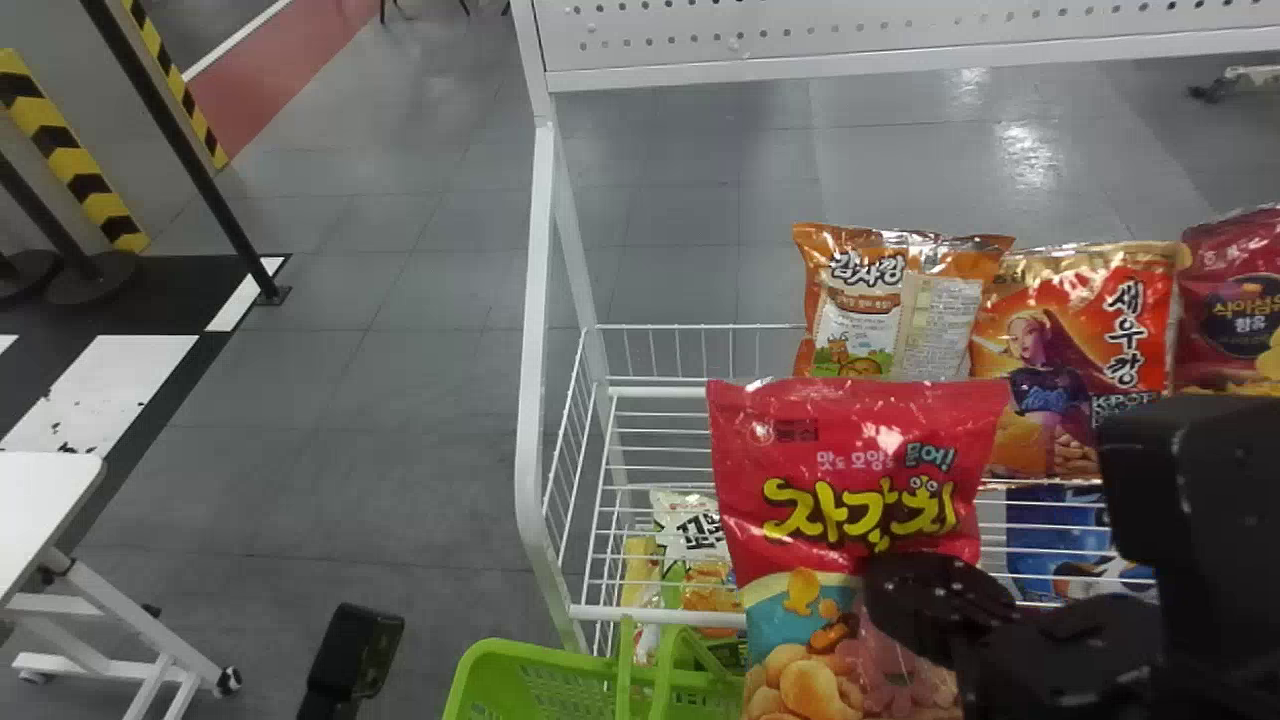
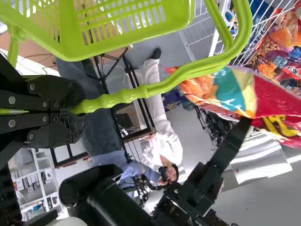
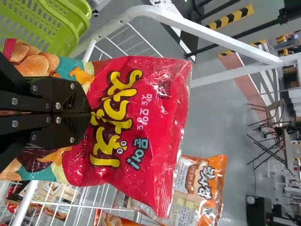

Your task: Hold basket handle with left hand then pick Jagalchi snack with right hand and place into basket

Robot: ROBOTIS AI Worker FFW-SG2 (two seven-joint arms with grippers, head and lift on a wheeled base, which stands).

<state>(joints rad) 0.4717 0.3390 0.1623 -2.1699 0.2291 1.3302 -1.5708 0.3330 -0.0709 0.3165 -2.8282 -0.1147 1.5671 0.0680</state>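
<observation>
While the left gripper (image 1: 355,645), lower left of the head view, clamps the basket handle (image 2: 141,92), the right gripper (image 1: 885,580), lower right, pinches the Jagalchi snack (image 1: 850,450) upright, right of centre; the green basket (image 1: 540,685) is bottom centre.

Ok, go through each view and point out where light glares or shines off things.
Head view: white glare patches on the floor beyond the white rack; right wrist view: small bright highlights on the creased wrapper of the Jagalchi snack; left wrist view: a soft sheen along the green basket handle.
</observation>
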